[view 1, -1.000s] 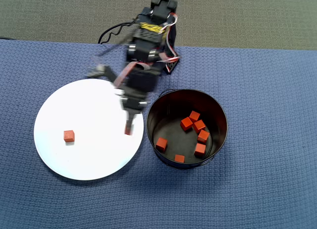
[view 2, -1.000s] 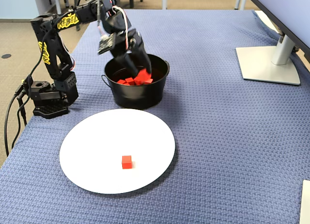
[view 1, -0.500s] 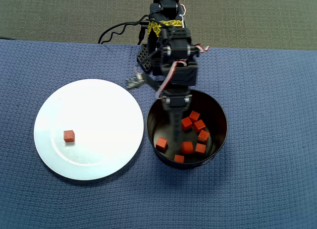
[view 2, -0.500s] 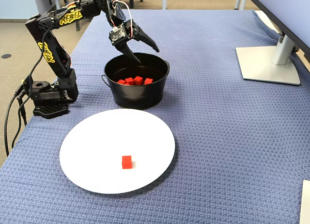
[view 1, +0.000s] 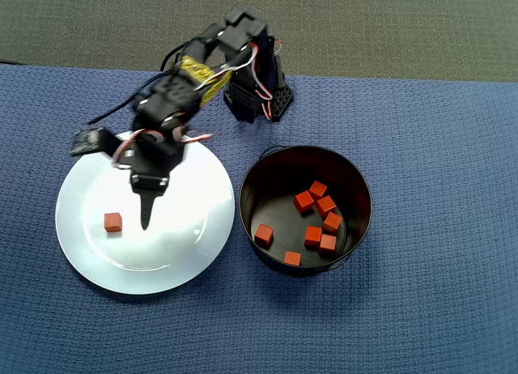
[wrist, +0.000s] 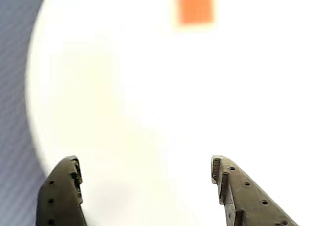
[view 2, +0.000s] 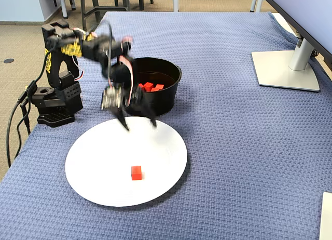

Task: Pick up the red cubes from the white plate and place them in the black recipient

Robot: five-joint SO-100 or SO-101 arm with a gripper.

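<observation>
One red cube (view 1: 112, 222) (view 2: 136, 172) lies on the white plate (view 1: 178, 252) (view 2: 93, 177), towards its left in the overhead view. Several more red cubes (view 1: 326, 206) (view 2: 149, 87) sit inside the black recipient (view 1: 243, 197) (view 2: 166, 102) beside the plate. My gripper (view 1: 146, 216) (view 2: 140, 127) hangs open and empty over the plate, just right of the lone cube in the overhead view. In the wrist view the gripper (wrist: 146, 165) frames bare plate (wrist: 146, 89), with the cube (wrist: 195, 8) ahead, slightly to the right.
Everything rests on a blue woven cloth (view 1: 437, 309). The arm's base (view 1: 259, 99) (view 2: 52, 102) stands behind the plate and pot, cables trailing from it. A monitor stand (view 2: 285, 68) occupies the far right in the fixed view. The cloth's far edge (view 1: 405, 78) meets carpet.
A second ago my gripper carried a cube toward the pot; half a second ago it was open above the pot. It has since swung back over the plate, open and empty.
</observation>
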